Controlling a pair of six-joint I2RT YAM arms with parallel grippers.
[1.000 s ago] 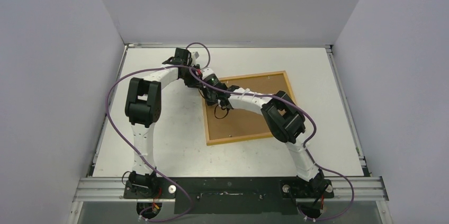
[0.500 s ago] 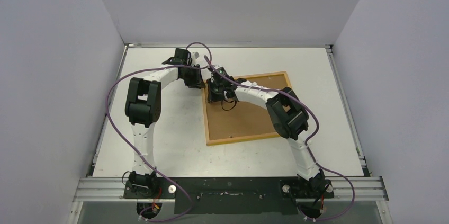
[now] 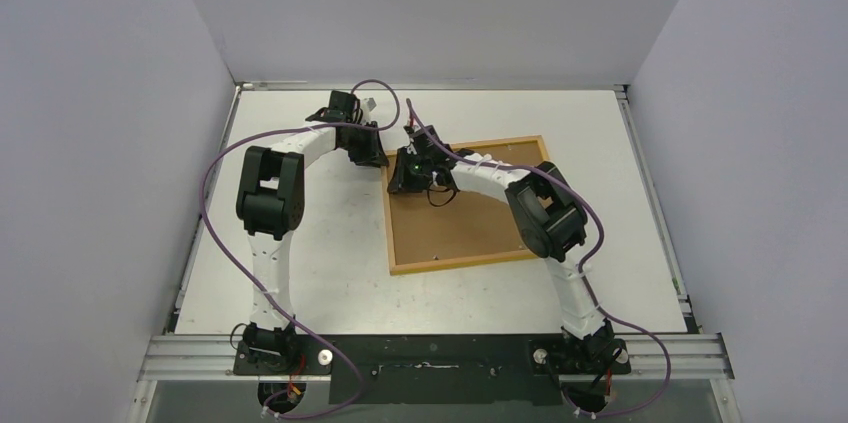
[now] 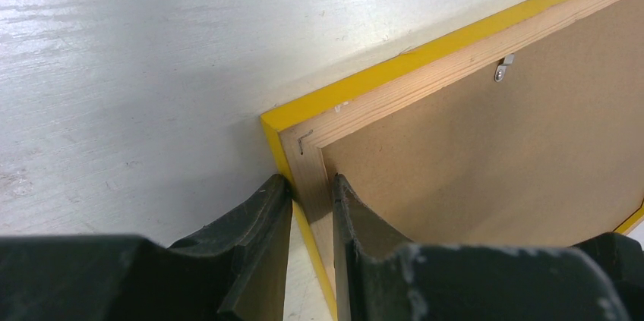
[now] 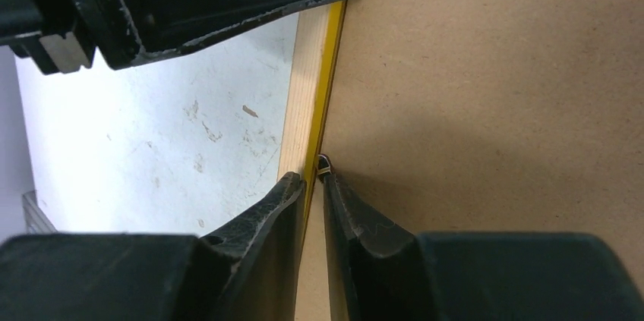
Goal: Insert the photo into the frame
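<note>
Top external: the left gripper [image 4: 311, 182] pinches the frame [image 3: 460, 263] at its ten-o'clock corner rail, the right gripper [image 5: 311, 177] just beside at the same corner, fingers slightly parted.

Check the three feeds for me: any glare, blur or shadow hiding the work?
Top external: even, soft light, no glare; brown rectangular backing board sharp. Left wrist: pale sheen on the white table; corner of the yellow-fronted light-wood picture frame crisp, left claw dark and soft-edged. Right wrist: right claw blurred up close, shading the board beside it.
</note>
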